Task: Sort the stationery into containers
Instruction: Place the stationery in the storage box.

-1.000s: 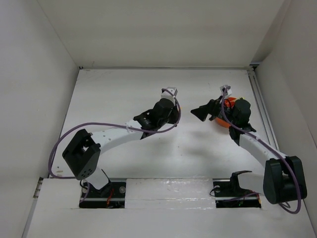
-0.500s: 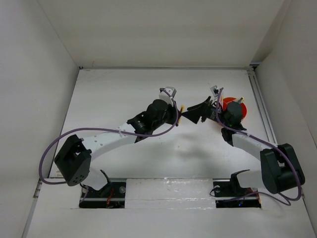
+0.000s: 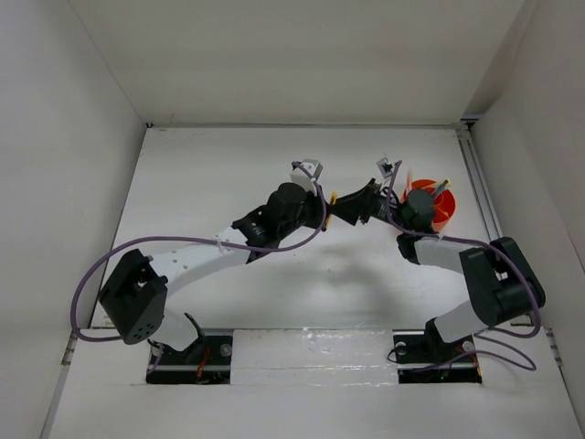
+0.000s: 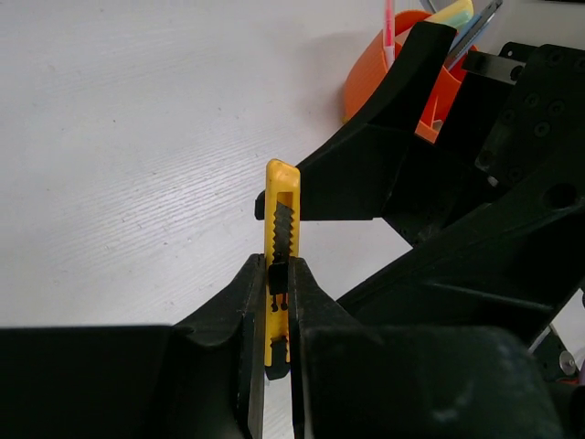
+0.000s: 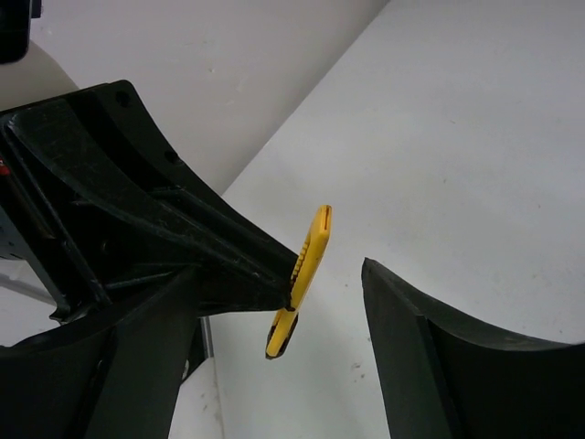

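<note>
My left gripper (image 4: 277,271) is shut on a yellow-black cutter (image 4: 281,212), which stands on edge above the table with its top poking out past the fingertips. My right gripper (image 5: 279,272) is open and straddles that cutter (image 5: 307,254); a clear gap shows to its right finger (image 5: 411,315). In the top view the two grippers meet mid-table, left gripper (image 3: 322,205) and right gripper (image 3: 351,207), with the cutter (image 3: 334,197) between them. The round orange tub (image 3: 431,208) sits just right of them, with pens (image 4: 390,26) standing in it.
The white walls of the enclosure close in the table on the left, back and right. A rail (image 3: 483,197) runs along the table's right edge. Purple cables (image 3: 110,261) loop off both arms. The right arm's elbow (image 3: 494,279) is folded near the tub.
The right gripper moved left from beside the tub to the left gripper and now stands round the cutter, its jaws narrower than before. The left gripper kept hold of the cutter.
</note>
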